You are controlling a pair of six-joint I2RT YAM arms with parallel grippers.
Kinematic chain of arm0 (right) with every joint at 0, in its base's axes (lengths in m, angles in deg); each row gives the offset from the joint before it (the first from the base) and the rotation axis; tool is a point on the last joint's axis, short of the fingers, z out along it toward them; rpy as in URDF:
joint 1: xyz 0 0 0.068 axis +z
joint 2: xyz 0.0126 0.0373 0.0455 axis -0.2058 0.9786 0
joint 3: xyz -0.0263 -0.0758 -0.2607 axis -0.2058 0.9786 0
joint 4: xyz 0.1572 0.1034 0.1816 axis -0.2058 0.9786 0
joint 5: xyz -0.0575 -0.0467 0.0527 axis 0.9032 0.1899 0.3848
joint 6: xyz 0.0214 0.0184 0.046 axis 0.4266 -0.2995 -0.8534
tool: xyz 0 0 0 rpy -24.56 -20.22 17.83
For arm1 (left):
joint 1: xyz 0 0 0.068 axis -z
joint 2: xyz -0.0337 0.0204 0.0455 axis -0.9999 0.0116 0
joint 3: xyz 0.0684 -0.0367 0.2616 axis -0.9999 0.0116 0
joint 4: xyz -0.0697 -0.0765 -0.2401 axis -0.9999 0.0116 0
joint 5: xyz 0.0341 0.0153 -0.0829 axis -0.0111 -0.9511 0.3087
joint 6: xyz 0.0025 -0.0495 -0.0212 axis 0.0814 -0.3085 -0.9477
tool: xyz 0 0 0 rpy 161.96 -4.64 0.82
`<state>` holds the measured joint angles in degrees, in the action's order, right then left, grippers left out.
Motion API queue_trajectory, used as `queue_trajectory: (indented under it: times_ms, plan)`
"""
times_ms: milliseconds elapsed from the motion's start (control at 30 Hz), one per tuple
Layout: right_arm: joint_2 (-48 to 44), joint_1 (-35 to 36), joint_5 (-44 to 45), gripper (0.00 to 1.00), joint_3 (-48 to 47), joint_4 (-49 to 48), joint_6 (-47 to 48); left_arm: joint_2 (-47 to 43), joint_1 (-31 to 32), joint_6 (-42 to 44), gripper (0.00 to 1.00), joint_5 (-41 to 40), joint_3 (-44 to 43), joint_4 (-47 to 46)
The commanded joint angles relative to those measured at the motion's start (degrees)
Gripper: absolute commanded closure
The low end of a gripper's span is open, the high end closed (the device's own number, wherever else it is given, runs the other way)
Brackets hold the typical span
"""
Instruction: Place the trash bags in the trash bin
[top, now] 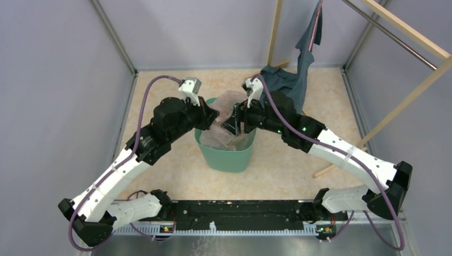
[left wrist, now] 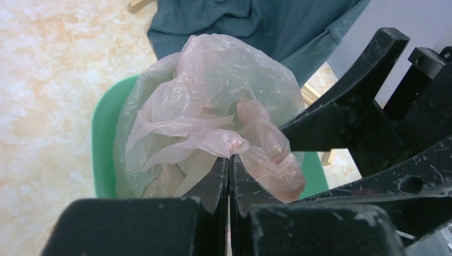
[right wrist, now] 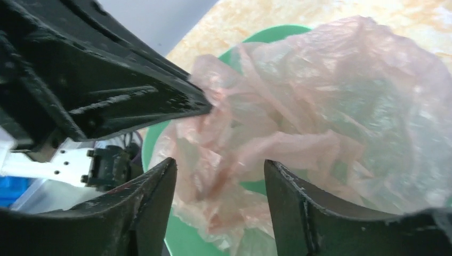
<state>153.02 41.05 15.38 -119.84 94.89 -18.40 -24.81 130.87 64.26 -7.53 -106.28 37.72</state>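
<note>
**Desk:** Start with the overhead view. Where does it stand?

**Operator:** I have both arms reaching in over the trash bin, which sits upright mid-table. The trash bag is bunched in the bin's mouth. Part of it is down inside, but a good deal billows above the rim. The left gripper and right gripper are close together over the opening. From up here I can't read either pair of jaws. The dark garment hangs off the wooden frame behind the bin and isn't involved.

**Desk:** And the left wrist camera?

**Operator:** My left fingers are pressed flat together. A twisted fold of the pink film runs right into their tips, so I read it as a pinch on the bag. The film is so thin that I can't see it between the pads. The bag swells up past the green rim beyond them.

**Desk:** Right wrist?

**Operator:** The jaws there stand apart. Crumpled film lies in the gap between them, but neither finger is clamping it. The other arm's finger touches the bag from the upper left. Green wall shows under and around the film.

**Desk:** So how far along are we?

**Operator:** I'd say partway. The bag is in the bin's mouth but not seated. What's left, I judge, is working the loose bulk down below the rim and then freeing the left pinch without dragging the film back out.
</note>
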Motion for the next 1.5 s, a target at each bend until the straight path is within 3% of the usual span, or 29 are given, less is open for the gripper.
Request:
queue_trajectory:
  times_ms: [0,100,200,533,767,900,1100,1167,1233,1367,1467]
  plan:
    - [-3.3,0.5,9.3,0.30,-5.1,9.6,12.3,-2.9,-0.4,4.9,1.00,1.2,-4.7,2.4]
    - [-4.8,0.5,8.9,0.17,-5.6,11.5,17.1,-4.7,-0.4,5.5,1.00,4.4,-5.3,5.9]
    - [-5.4,0.6,6.1,0.15,-5.3,11.4,19.9,-7.4,-0.4,5.5,1.00,5.9,-4.4,7.5]
    - [-6.7,2.8,-4.2,0.37,-2.3,8.5,21.9,-8.6,-0.4,14.0,1.00,3.3,-9.0,16.5]
    - [-5.8,4.3,-2.7,0.30,2.4,3.6,23.0,-8.9,-0.4,19.2,1.00,2.0,-9.4,20.3]
    - [-4.3,5.5,8.5,0.45,1.7,3.2,24.2,-9.3,-0.4,20.7,1.00,-0.9,-9.6,22.3]
    - [-4.9,5.4,12.6,0.65,3.7,-3.0,23.0,-10.4,-0.4,21.6,1.00,-3.2,-9.3,25.1]
    - [-5.5,5.4,13.7,0.77,5.4,-6.6,22.3,-11.1,-0.4,21.4,1.00,-3.6,-8.7,24.9]
    - [-6.3,5.5,16.2,0.98,6.9,-9.9,21.5,-11.7,-0.4,19.8,1.00,-5.3,-8.2,24.6]
    - [-8.8,5.4,23.8,1.00,6.9,-11.6,17.0,-12.7,-0.4,15.0,1.00,-10.9,-7.0,26.0]
    - [-10.7,5.4,21.1,1.00,6.6,-10.6,16.8,-14.0,-0.4,14.0,1.00,-13.2,-6.6,27.1]
